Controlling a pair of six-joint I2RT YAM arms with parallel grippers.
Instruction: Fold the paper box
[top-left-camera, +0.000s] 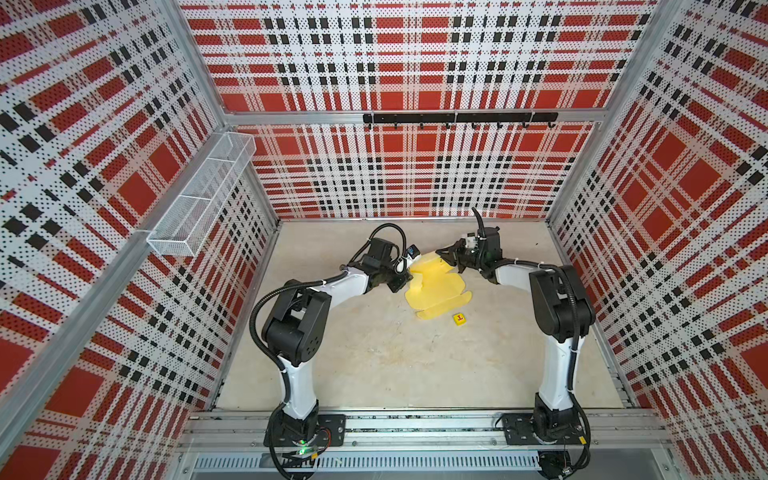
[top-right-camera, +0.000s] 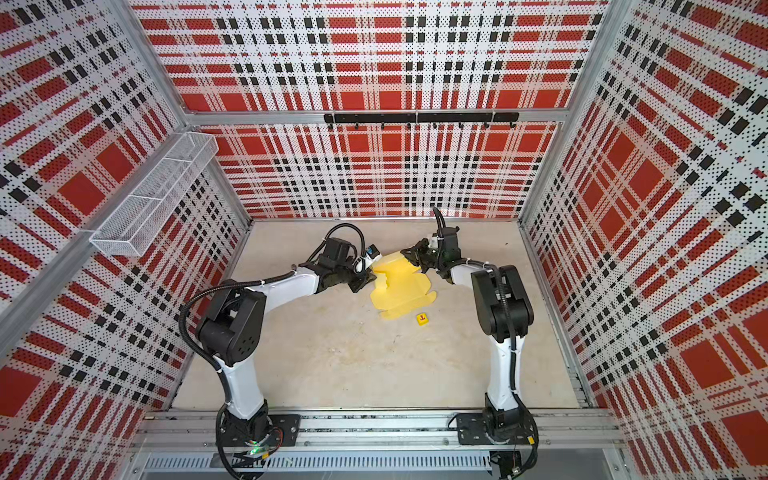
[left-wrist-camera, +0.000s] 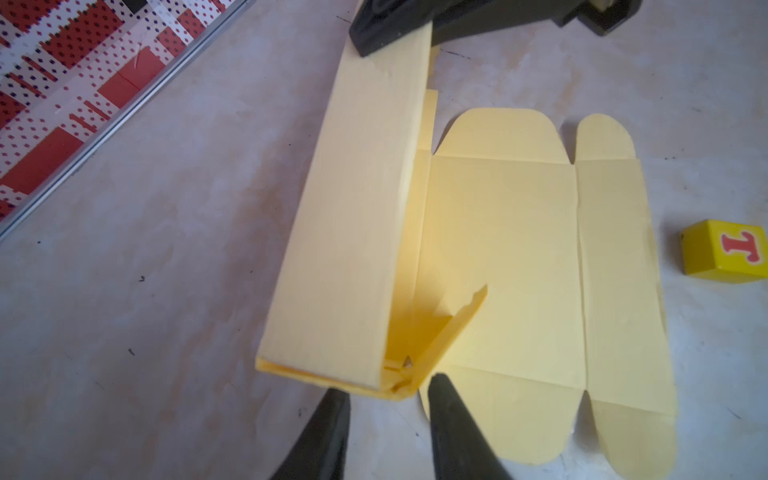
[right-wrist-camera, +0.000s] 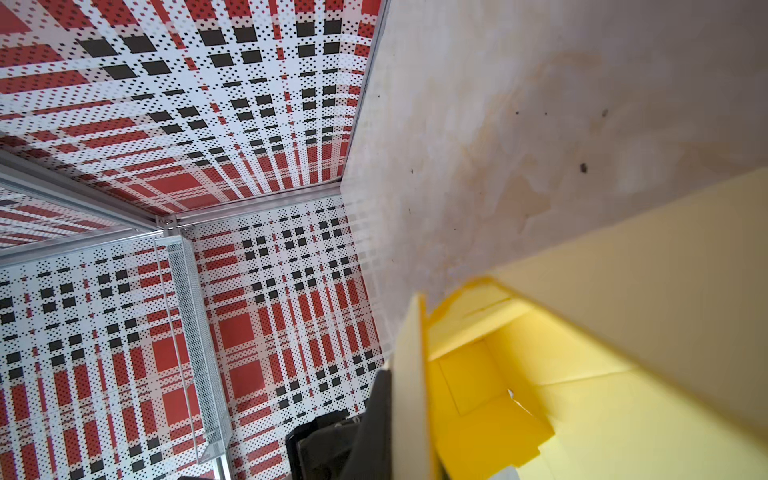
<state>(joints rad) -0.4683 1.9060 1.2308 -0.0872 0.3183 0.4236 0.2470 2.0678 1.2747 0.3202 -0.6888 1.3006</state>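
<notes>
The paper box (top-left-camera: 438, 293) (top-right-camera: 405, 293) is a pale yellow die-cut sheet, partly folded, in the middle of the table. In the left wrist view its main panel (left-wrist-camera: 498, 249) lies flat with rounded flaps at both ends, and one long side wall (left-wrist-camera: 353, 208) stands raised. My right gripper (top-left-camera: 446, 254) (top-right-camera: 410, 254) is shut on the far end of that wall; the wrist view shows a black finger (right-wrist-camera: 379, 411) pressed against the card edge (right-wrist-camera: 409, 365). My left gripper (left-wrist-camera: 388, 401) (top-left-camera: 401, 284) stands open just short of the wall's near end, with nothing between its fingers.
A small yellow cube with a red letter (top-left-camera: 459, 318) (left-wrist-camera: 725, 255) sits just in front of the sheet, by its front right corner. A wire basket (top-left-camera: 199, 195) hangs on the left wall, and a black hook rail (top-left-camera: 459, 117) runs across the back wall. Plaid walls enclose the table.
</notes>
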